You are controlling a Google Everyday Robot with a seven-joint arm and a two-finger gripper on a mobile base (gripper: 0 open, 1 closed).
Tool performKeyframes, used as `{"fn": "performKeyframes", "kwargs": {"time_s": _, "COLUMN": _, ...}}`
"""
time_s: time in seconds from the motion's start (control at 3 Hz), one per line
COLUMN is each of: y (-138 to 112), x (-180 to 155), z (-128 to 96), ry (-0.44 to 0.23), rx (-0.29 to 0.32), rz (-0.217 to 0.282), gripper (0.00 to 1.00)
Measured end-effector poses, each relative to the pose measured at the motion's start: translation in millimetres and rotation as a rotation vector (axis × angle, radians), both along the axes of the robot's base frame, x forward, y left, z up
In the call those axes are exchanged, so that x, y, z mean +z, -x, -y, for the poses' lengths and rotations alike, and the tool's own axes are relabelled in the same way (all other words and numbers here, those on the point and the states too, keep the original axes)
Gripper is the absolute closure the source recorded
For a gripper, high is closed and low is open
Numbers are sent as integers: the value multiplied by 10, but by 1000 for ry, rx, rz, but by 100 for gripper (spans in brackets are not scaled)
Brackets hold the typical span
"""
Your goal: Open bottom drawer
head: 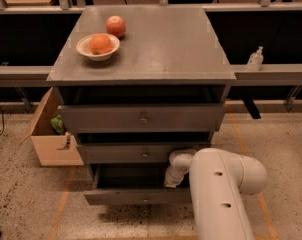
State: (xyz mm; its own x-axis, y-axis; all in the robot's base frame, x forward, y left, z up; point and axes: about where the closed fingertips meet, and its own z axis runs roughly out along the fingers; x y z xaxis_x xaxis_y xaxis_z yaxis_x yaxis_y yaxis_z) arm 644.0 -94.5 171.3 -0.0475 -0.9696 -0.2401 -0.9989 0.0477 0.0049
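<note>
The grey cabinet (141, 49) has three drawers. The bottom drawer (136, 196) is the narrowest, and its front stands out further than the two above, with its dark inside showing from above. Its small knob (145, 200) is at the centre of the front. My white arm (218, 194) comes in from the lower right. Its wrist bends down to the gripper (171, 182), which sits at the right part of the bottom drawer, just behind its front. The arm hides the right end of the drawer.
A bowl with an orange (98, 46) and a loose apple (116, 26) sit on the cabinet top. An open cardboard box (50, 136) stands on the floor at the left. A small bottle (255, 59) stands on the ledge at the right. The middle drawer (141, 153) and top drawer (141, 118) are slightly out.
</note>
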Motion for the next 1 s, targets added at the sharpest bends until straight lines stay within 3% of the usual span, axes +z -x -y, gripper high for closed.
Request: {"fn": "performKeyframes", "kwargs": {"time_s": 1.0, "y": -8, "x": -1, "z": 0, "ry": 0, "rx": 0, "rz": 0, "gripper": 100}}
